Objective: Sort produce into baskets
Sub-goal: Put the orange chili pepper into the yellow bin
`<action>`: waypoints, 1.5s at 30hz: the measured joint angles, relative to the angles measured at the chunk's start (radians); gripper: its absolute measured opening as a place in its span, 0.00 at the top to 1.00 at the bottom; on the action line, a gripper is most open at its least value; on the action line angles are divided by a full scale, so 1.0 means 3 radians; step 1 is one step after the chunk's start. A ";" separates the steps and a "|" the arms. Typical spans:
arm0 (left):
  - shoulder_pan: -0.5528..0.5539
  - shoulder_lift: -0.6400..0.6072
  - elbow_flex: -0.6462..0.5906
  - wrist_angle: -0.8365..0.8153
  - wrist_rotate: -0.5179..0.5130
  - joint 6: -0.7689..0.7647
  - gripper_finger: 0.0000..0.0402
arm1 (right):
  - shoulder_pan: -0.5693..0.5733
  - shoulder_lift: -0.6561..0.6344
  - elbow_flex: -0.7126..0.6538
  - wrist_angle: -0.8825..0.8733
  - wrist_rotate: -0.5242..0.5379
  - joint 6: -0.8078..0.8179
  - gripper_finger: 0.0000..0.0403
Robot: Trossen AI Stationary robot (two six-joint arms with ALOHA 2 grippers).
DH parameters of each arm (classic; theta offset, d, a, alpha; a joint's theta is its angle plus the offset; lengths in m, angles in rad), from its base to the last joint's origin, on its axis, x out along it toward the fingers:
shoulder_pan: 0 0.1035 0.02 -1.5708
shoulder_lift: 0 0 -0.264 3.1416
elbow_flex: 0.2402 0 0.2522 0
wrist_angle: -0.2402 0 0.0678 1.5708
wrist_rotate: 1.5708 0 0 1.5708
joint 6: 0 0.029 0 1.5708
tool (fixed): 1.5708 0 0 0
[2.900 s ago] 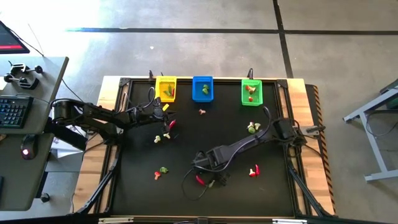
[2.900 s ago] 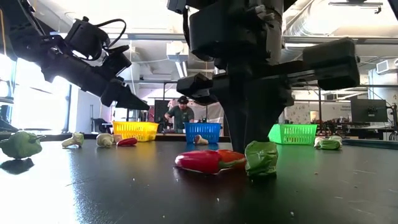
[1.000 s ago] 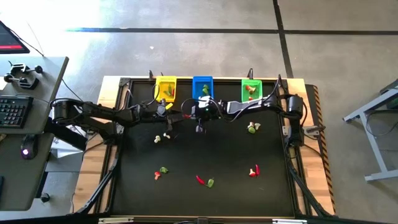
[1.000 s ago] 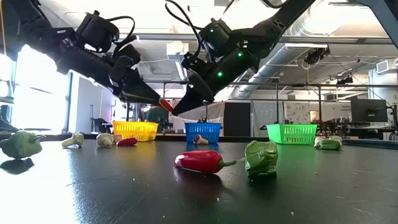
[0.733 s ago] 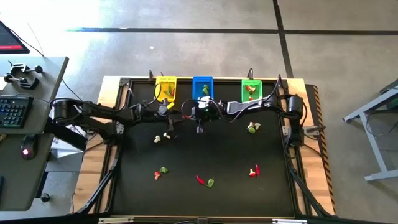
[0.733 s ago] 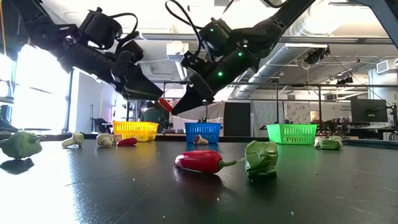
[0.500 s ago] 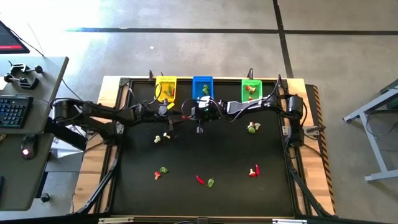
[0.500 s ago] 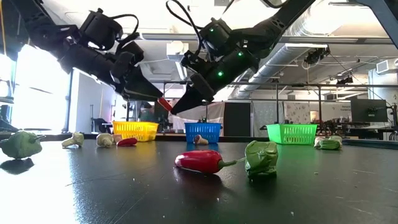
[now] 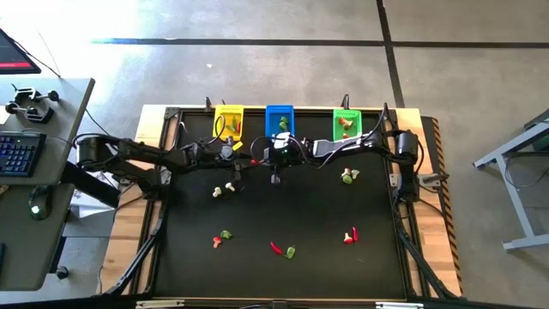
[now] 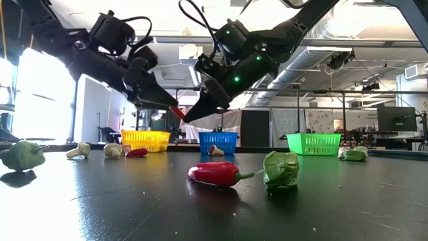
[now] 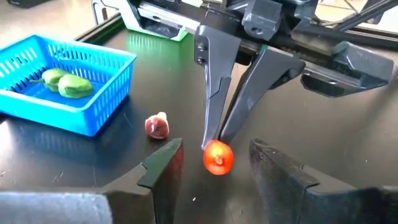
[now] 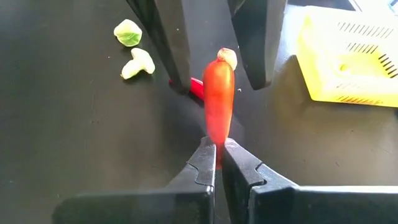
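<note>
Item — slim red toy chilli (image 12: 219,99): your right pincer (image 12: 217,163) pinches its tail shut, long axis pointing left — between your left pincer's (image 11: 214,163) wide-open, empty fingers.

Black table top (image 9: 326,215), pale wood border along edges. Far edge: yellow basket (image 9: 229,122), blue basket (image 9: 280,121), green basket (image 9: 346,125) in row, standing on surface. Loose produce on black surface: white mushroom pieces (image 9: 225,188) left of centre; small piece (image 9: 275,179) near blue basket; green piece (image 9: 347,177) right; red chilli (image 9: 352,235) lower right; red chilli (image 9: 275,248) touching green piece (image 9: 290,252) near front centre; green-and-red pair (image 9: 222,237) front left.
</note>
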 joint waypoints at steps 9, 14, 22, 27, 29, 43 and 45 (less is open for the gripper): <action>0.0000 0.0101 0.0126 -0.0088 -0.0002 0.0027 0.64 | 0.0000 0.0000 0.0001 0.0012 -0.0084 0.0001 1.00; 0.0000 0.0141 0.0126 -0.0171 -0.0003 0.0027 0.69 | 0.0000 0.0000 0.0001 0.0013 -0.0083 0.0026 1.00; -0.0001 0.0139 0.0126 -0.0158 -0.0003 0.0027 0.74 | 0.0000 0.0000 0.0003 0.0017 -0.0080 0.0028 1.00; -0.0001 0.0139 0.0126 -0.0151 -0.0001 -0.0007 0.80 | 0.0000 0.0001 0.0003 0.0018 -0.0071 0.0028 1.00; -0.0003 0.0139 0.0126 -0.0150 -0.0001 -0.0014 0.82 | 0.0000 0.0001 0.0003 0.0018 -0.0070 0.0028 1.00; 0.0351 -0.0142 0.0124 -0.0078 -0.0061 -0.0003 0.88 | 0.0001 0.0004 0.0011 -0.0003 0.0502 0.0117 0.74; 0.0489 -0.0216 0.0124 -0.0112 -0.0094 -0.0025 0.88 | 0.0001 0.0004 0.0011 -0.0034 0.0562 0.0116 0.69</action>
